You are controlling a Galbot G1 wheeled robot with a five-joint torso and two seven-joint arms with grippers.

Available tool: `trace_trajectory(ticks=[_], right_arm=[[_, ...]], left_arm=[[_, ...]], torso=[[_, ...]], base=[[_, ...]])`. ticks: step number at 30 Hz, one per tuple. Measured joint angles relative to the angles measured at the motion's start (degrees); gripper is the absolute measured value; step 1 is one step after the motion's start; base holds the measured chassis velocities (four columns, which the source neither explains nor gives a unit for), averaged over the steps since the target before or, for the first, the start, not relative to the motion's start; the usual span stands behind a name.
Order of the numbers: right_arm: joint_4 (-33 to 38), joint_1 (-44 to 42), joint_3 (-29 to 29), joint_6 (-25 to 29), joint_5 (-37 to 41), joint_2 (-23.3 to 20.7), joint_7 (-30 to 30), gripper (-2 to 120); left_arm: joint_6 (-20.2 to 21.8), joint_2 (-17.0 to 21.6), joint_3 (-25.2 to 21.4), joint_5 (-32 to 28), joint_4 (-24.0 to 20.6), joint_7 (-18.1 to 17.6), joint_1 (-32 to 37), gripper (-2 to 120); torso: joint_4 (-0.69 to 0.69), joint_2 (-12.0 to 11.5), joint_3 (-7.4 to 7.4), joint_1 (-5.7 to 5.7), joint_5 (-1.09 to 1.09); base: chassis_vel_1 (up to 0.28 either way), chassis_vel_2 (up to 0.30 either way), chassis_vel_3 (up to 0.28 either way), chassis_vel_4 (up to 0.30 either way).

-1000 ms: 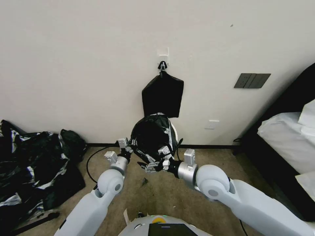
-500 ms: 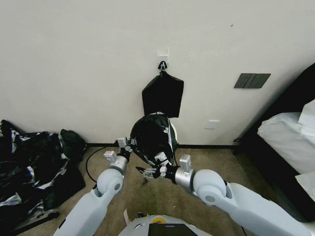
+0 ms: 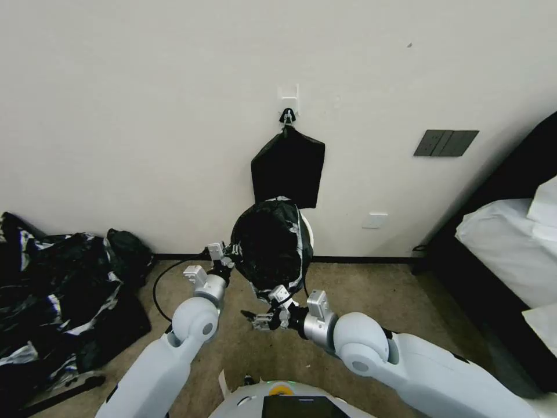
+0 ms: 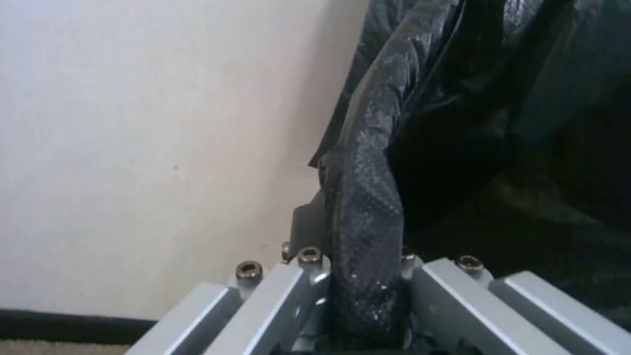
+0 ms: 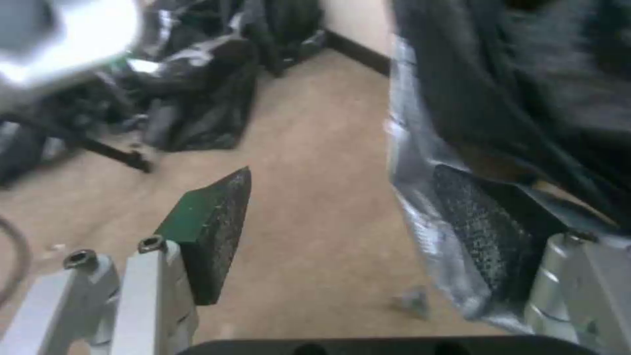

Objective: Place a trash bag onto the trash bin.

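Observation:
The trash bag (image 3: 270, 244), glossy black with silvery glints, is draped over the trash bin, whose cream-white rim (image 3: 309, 235) peeks out on the side away from the left arm. At the bag's left edge, my left gripper (image 3: 230, 257) is shut on it. The left wrist view shows a rolled strip of the trash bag (image 4: 368, 197) pinched in the left gripper (image 4: 358, 266). My right gripper (image 3: 262, 317) hangs open just below the bag's near edge. In the right wrist view the right gripper (image 5: 342, 231) holds nothing, and the trash bag (image 5: 512, 98) brushes one pad (image 5: 483, 231).
A flat black bundle (image 3: 287, 168) hangs from a wall hook above the bin. A large heap of black-and-silvery plastic (image 3: 58, 290) lies on the carpet at left, with a cable (image 3: 158, 284) beside it. A bed (image 3: 510, 244) stands at right.
My right gripper has moved down from the bag's near edge. The left gripper and the bag have stayed put.

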Motion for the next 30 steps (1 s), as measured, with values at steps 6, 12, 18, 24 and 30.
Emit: trace_trajectory(ticks=[6,12,18,24,30], right_arm=[[-0.11,-2.54,2.86,0.74,-3.74,-2.25,0.19,72],[-0.68,-3.68,4.23,1.62,-5.41,-3.11,0.99,69],[-2.09,-4.28,4.17,2.95,-8.27,-2.56,1.91,68],[-1.12,-5.16,5.03,2.96,-9.02,-4.05,6.05,69],[0.74,-6.2,6.21,1.75,-8.98,-6.15,10.57,68]], left_arm=[[1.46,-0.51,-1.33,-10.06,-1.16,-4.51,-0.39,1],[2.2,-0.58,-1.83,-16.45,-2.05,-8.0,-1.02,1],[2.86,-0.86,-2.28,-23.51,-2.95,-11.64,-2.15,1],[3.37,-0.37,-3.13,-23.76,-2.95,-11.99,-1.7,1],[3.91,-0.46,-3.31,-22.32,-2.25,-11.75,-1.57,1]], torso=[[-0.01,0.0,0.0,0.0,0.0],[0.0,0.0,0.0,0.0,-0.01],[0.0,0.0,0.0,0.0,0.0],[0.0,0.0,0.0,0.0,-0.01],[-0.01,0.0,0.0,0.0,-0.01]], base=[[0.0,0.0,0.0,0.0],[0.0,0.0,0.0,0.0],[0.0,0.0,0.0,0.0],[0.0,0.0,0.0,0.0],[0.0,0.0,0.0,0.0]])
